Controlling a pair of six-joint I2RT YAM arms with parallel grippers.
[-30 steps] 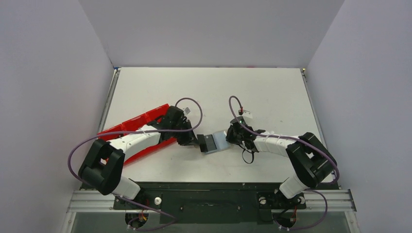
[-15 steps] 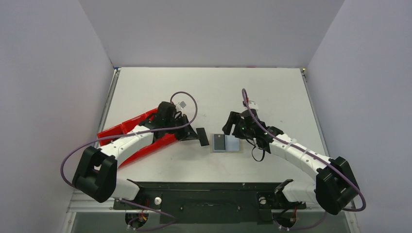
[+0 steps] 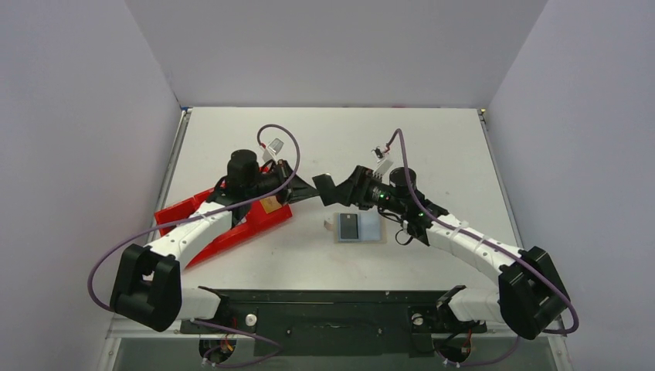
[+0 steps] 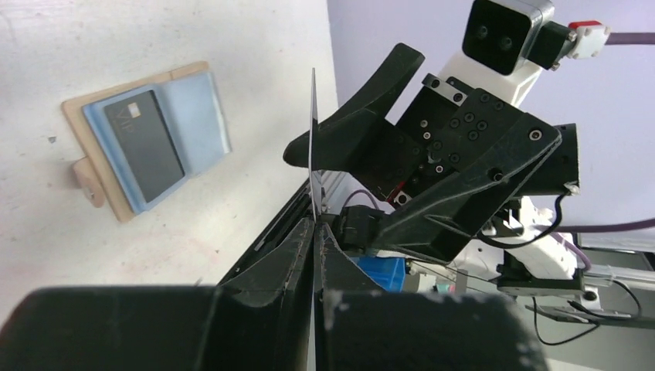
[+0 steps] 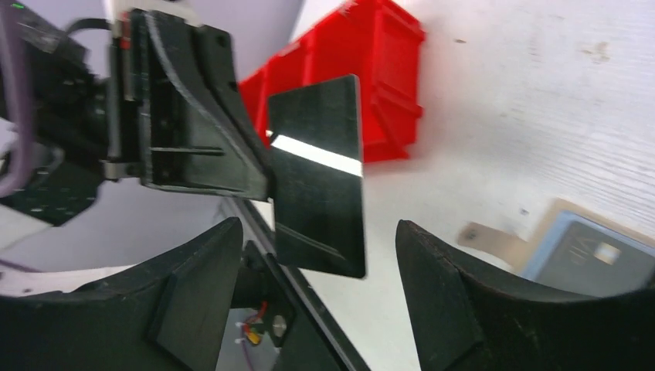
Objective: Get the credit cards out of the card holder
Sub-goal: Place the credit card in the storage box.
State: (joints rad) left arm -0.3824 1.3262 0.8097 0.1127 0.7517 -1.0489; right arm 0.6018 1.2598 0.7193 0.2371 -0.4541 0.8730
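The card holder point(image 3: 371, 229) lies open on the table, tan-edged with pale blue lining, with a dark grey credit card point(image 3: 349, 226) in it. It also shows in the left wrist view point(image 4: 202, 116) and in the right wrist view point(image 5: 552, 232). My left gripper point(image 3: 307, 190) is shut on another dark credit card point(image 3: 326, 190) and holds it on edge above the table. That card is edge-on in the left wrist view point(image 4: 314, 139) and flat-on in the right wrist view point(image 5: 320, 178). My right gripper point(image 3: 347, 185) is open, with a finger on either side of the card's free end point(image 5: 318, 228), not touching it.
The red three-compartment tray point(image 3: 202, 210) lies under my left arm, left of the holder, and shows in the right wrist view point(image 5: 375, 77). A small tan patch point(image 3: 269, 205) lies in its end toward the holder. The black base rail runs along the table's near edge.
My left gripper pulled the dark card out of the holder, then lifted it up and back. My right gripper left the holder, rose and turned to face the card, jaws open.
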